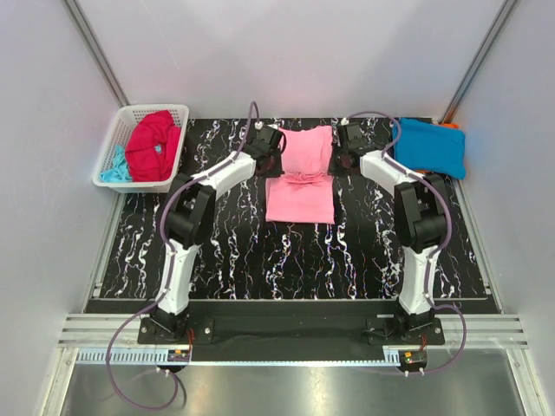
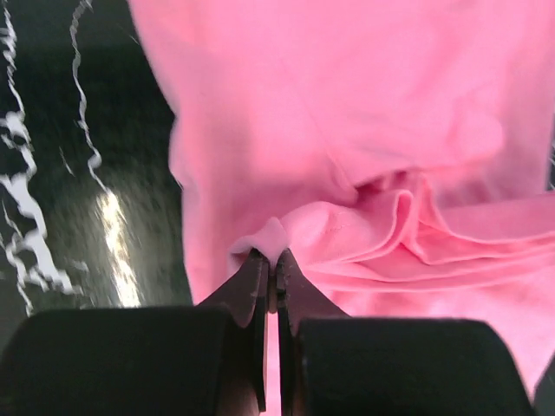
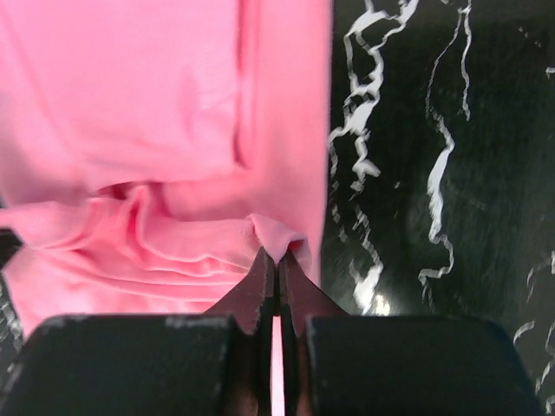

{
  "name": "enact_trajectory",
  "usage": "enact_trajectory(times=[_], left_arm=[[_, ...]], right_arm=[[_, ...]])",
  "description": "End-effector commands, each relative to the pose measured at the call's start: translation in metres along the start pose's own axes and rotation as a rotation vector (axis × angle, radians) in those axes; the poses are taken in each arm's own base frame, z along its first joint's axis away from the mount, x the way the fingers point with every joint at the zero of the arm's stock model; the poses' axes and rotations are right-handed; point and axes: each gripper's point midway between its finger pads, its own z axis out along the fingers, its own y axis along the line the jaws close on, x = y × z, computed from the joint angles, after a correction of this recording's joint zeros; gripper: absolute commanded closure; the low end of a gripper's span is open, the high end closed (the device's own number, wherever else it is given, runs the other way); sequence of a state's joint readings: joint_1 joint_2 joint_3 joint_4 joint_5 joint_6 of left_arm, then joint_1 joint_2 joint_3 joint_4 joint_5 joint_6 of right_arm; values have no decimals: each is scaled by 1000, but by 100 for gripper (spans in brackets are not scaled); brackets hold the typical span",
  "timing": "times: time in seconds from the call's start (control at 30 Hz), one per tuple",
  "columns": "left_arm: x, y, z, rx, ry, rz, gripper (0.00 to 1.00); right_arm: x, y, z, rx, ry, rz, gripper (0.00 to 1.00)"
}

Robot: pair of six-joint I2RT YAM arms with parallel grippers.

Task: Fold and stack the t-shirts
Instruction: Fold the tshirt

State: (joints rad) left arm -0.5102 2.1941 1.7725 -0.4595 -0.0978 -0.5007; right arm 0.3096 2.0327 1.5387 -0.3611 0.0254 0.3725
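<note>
A light pink t-shirt point(image 1: 300, 184) lies narrow and lengthwise at the table's middle back, bunched in creases across its middle. My left gripper point(image 1: 276, 159) is shut on a pinch of its left edge point(image 2: 270, 236). My right gripper point(image 1: 334, 158) is shut on a pinch of its right edge point(image 3: 279, 234). A folded bright blue t-shirt point(image 1: 430, 146) rests at the back right, with a sliver of orange t-shirt point(image 1: 450, 126) behind it. A crimson red t-shirt point(image 1: 154, 145) and a pale aqua t-shirt point(image 1: 113, 168) sit crumpled in the basket.
The white lattice basket point(image 1: 178, 109) stands at the back left corner, partly off the black marbled tabletop point(image 1: 286, 260). Grey walls and slanted metal posts close in the back and sides.
</note>
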Motion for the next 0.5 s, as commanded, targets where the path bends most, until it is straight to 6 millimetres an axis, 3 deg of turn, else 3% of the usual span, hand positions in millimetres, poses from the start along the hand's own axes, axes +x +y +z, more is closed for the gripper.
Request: enact_trajectory(times=[0.0, 0.03, 0.1, 0.13, 0.17, 0.27, 0.3, 0.37, 0.4, 0.47], left_arm=[[-36, 11, 5, 7, -43, -10, 100], [-39, 15, 8, 1, -47, -14, 100], [-44, 27, 12, -35, -59, -29, 95], [-47, 32, 13, -49, -72, -36, 80], [-50, 36, 13, -55, -81, -41, 76], [-56, 44, 11, -59, -139, -58, 65], [-51, 47, 8, -57, -143, -68, 64], [-61, 38, 5, 23, -201, -77, 59], [-53, 39, 5, 35, -196, -77, 59], [-64, 30, -7, 84, -238, -75, 58]], right_arm=[[-32, 5, 11, -53, -56, 0, 100], [-28, 3, 20, -53, -40, 2, 100], [-36, 0, 24, -57, -47, 13, 82], [-37, -1, 28, -68, -47, 17, 73], [-41, 1, 27, -86, -57, 22, 54], [-52, 3, 28, -109, -93, 19, 35], [-57, 5, 27, -114, -107, 19, 34], [-61, 7, 27, -132, -112, 18, 32], [-67, 9, 25, -139, -124, 19, 32], [-70, 12, 22, -150, -127, 21, 32]])
